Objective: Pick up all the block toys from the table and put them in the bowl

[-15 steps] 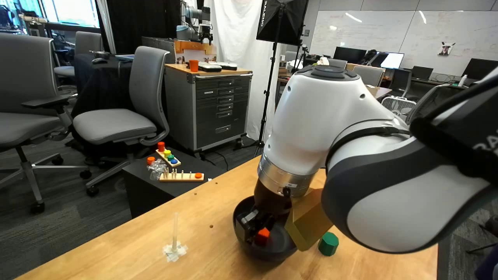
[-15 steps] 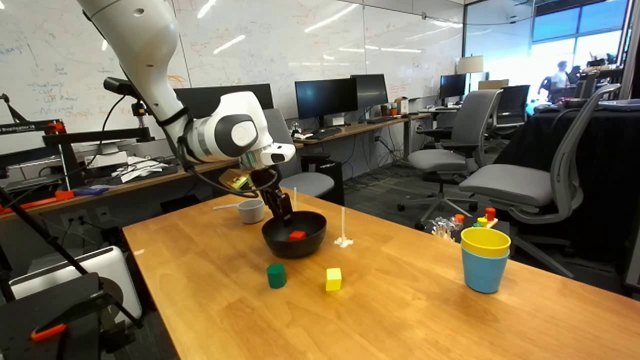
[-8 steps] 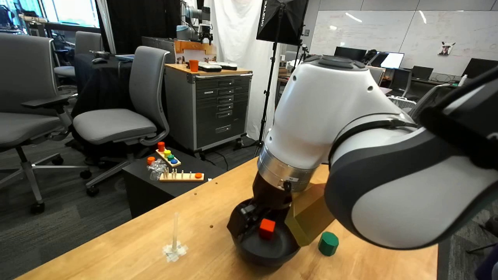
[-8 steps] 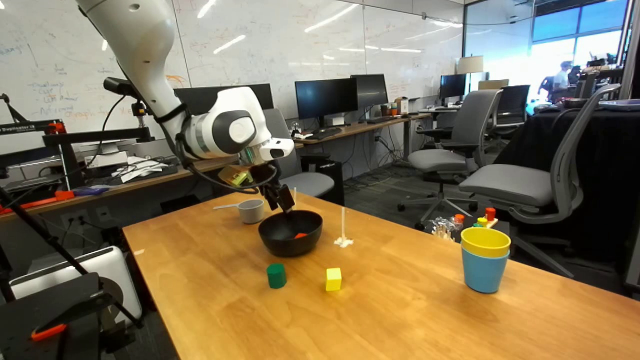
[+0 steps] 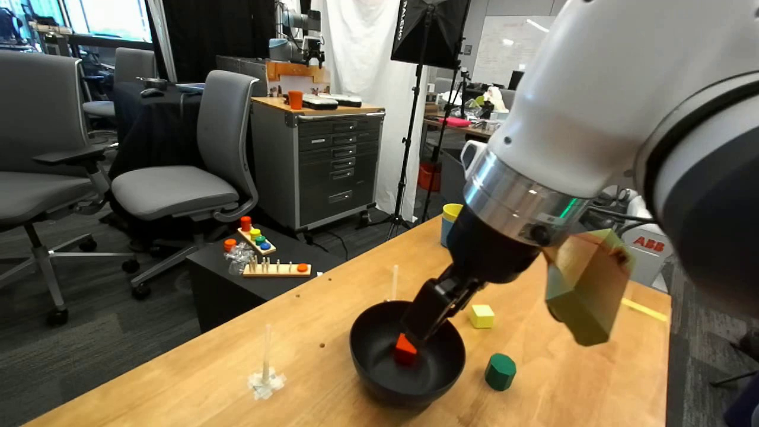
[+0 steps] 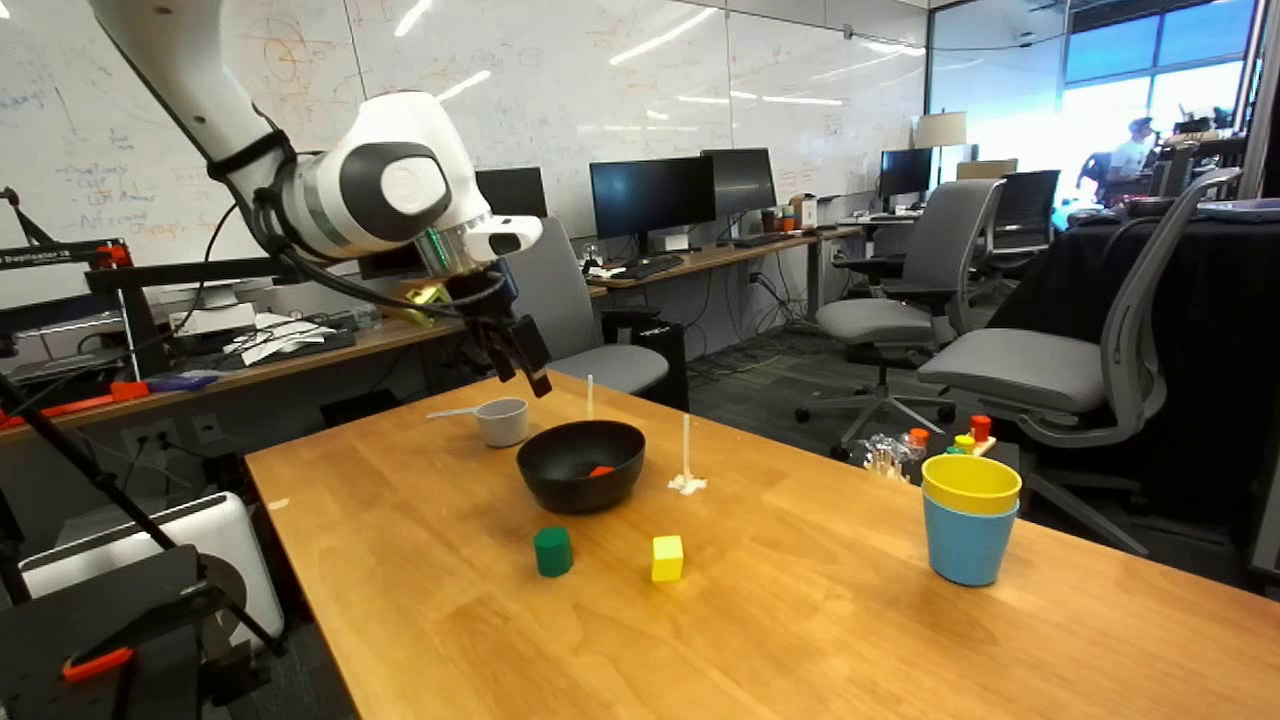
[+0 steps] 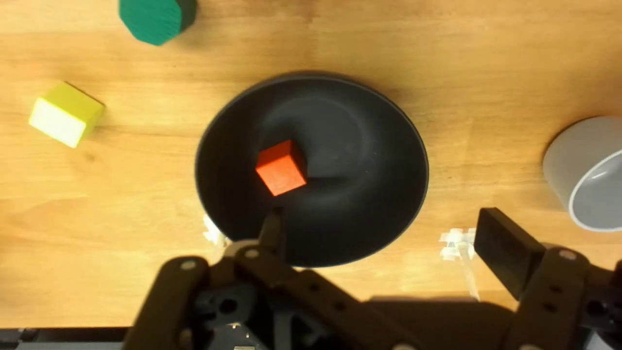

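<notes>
The black bowl (image 7: 354, 146) stands on the wooden table (image 6: 800, 640), and the red block (image 7: 281, 171) lies inside it, tilted towards one side in the wrist view. Above the bowl hangs my gripper (image 7: 384, 228), open, its fingers wide apart with nothing between them. An exterior view has the gripper (image 6: 527, 382) raised clear of the bowl's rim. On the tabletop, outside the bowl, sit the green block (image 6: 553, 552) and the yellow block (image 6: 667, 559). Both also show in the wrist view, where the green block (image 7: 154, 19) is cut by the top edge.
Beside the bowl is a grey measuring cup (image 6: 502, 423) with a long handle. Thin upright sticks are taped to the table, such as this stick (image 6: 687, 450) near the bowl. A yellow-and-blue cup (image 6: 970, 535) stands farther along. The low black stand (image 5: 237, 296) holds peg toys.
My gripper has opened, let go of the red block and risen out of the bowl, drawing back. The red block stays in the bowl, which has shifted slightly.
</notes>
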You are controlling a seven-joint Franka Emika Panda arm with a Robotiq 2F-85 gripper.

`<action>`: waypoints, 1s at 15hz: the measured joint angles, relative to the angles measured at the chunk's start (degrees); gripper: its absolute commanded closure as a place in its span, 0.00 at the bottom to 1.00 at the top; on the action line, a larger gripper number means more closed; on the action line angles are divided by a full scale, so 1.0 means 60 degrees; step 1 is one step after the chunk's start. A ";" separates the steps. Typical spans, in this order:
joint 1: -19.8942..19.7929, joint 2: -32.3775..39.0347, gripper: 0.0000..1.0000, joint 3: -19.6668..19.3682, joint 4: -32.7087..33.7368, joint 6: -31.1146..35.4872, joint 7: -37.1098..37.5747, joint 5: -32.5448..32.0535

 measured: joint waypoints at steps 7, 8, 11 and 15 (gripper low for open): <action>-0.0492 -0.1718 0.00 -0.0737 -0.2122 -0.0167 -0.0013 -0.1291; -0.0549 -0.1770 0.00 -0.0826 -0.2287 -0.0182 -0.0023 -0.1401; -0.0659 -0.1798 0.00 -0.0907 -0.2681 -0.0306 -0.0132 -0.1451; -0.0660 -0.1822 0.00 -0.0905 -0.2882 -0.0344 -0.0208 -0.1426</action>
